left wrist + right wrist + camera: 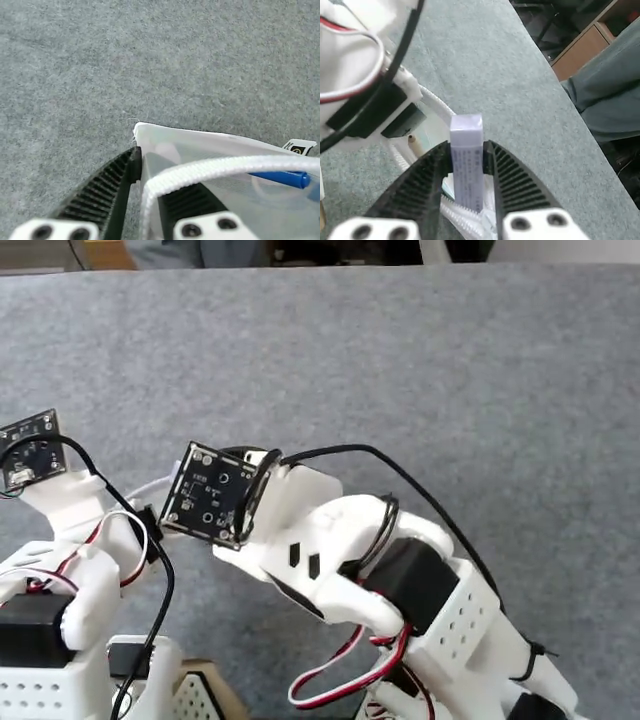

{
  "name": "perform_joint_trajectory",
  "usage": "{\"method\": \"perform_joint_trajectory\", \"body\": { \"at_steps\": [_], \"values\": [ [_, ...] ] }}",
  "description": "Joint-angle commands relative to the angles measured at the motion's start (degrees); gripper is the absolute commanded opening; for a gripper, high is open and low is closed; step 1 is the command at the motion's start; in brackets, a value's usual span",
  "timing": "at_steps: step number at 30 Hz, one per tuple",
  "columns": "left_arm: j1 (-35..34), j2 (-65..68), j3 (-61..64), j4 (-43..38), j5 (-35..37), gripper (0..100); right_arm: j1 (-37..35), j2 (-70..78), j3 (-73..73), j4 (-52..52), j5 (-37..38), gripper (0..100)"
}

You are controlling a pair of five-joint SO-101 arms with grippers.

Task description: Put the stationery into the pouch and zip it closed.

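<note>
- Grey felt table (450, 370), from above: one white arm (340, 540) sits tight against the other arm (70, 540); they might bump.
- Left wrist: left gripper (145, 170) pinches a corner of the see-through white mesh pouch (210, 150), blue pen (280, 178) inside; a slip would drop it.
- Right wrist: right gripper (467, 157) squeezes a small white block eraser (466, 130) just over the pouch's zip; it could miss.

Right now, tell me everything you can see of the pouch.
The pouch looks like translucent white mesh, with a white zipper band along its opening and a small printed tab at one end. It sits over the grey table, one end pinched by the left gripper. A blue pen shows through its wall.
</note>
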Motion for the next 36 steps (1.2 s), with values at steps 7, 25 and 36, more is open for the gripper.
{"method": "perform_joint_trajectory", "body": {
  "at_steps": [7, 25, 36],
  "values": [
    [-1.19, 0.88, 4.09, -0.44, -0.79, 3, 1.49, -1.1, -0.22, 0.7, 0.53, 14.2],
    [-1.27, 1.23, 4.53, -2.37, -0.79, 3, 2.55, -1.1, -13.41, 10.29, 5.01, 26.9],
    [-1.19, 1.32, 4.53, -2.37, -0.79, 3, 17.85, -1.1, -23.25, 28.75, 4.92, 26.7]
  ]
}}
